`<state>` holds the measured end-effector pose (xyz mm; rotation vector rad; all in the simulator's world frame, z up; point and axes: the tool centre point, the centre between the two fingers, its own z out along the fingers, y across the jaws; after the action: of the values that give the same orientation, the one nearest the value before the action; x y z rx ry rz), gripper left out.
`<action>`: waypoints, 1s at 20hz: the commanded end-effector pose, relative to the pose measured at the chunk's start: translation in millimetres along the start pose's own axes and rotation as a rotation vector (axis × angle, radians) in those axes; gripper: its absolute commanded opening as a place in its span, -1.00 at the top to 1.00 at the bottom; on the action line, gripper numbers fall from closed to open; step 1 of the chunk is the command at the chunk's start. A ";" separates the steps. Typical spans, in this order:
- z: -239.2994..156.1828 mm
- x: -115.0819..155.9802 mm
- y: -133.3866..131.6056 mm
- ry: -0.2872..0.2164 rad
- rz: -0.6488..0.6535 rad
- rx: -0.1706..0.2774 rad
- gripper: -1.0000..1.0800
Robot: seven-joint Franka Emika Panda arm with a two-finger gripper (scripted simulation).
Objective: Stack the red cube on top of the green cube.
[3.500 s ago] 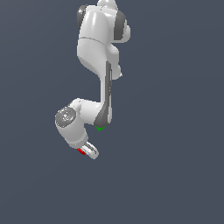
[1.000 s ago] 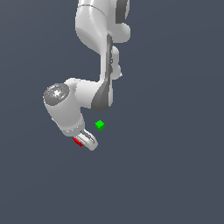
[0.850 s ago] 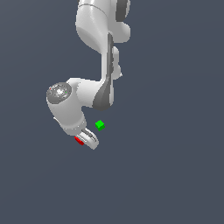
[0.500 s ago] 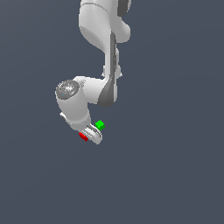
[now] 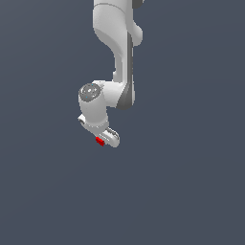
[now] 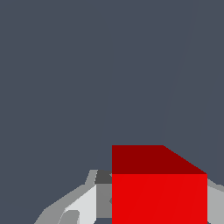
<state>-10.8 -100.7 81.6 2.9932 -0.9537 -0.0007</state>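
The red cube (image 5: 99, 141) sits between the fingers of my gripper (image 5: 106, 139), which is shut on it at the end of the white arm, in the middle of the exterior view. The wrist view shows the same red cube (image 6: 159, 188) large and close, with pale grey fingers (image 6: 83, 201) on either side of it. The green cube shows in neither view; the gripper and arm cover the spot where it last showed.
The white arm (image 5: 119, 52) reaches down from the top of the exterior view. Around it lies a plain dark grey surface (image 5: 191, 167) with no other objects in view.
The gripper has carried the red cube toward the exterior view's right, over the place where the green cube lay. The green cube has gone out of sight behind the gripper.
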 end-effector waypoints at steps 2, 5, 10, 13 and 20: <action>6.7 -19.7 2.3 0.001 0.000 0.000 1.00; 12.1 -33.4 3.6 0.001 0.000 0.000 1.00; 18.2 -49.5 5.1 0.001 0.000 0.000 1.00; 20.2 -54.7 5.5 0.001 0.000 0.000 1.00; 21.2 -56.1 5.4 0.000 0.000 0.000 -0.92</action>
<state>-59.7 -72.6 60.3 2.9931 -0.9539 -0.0008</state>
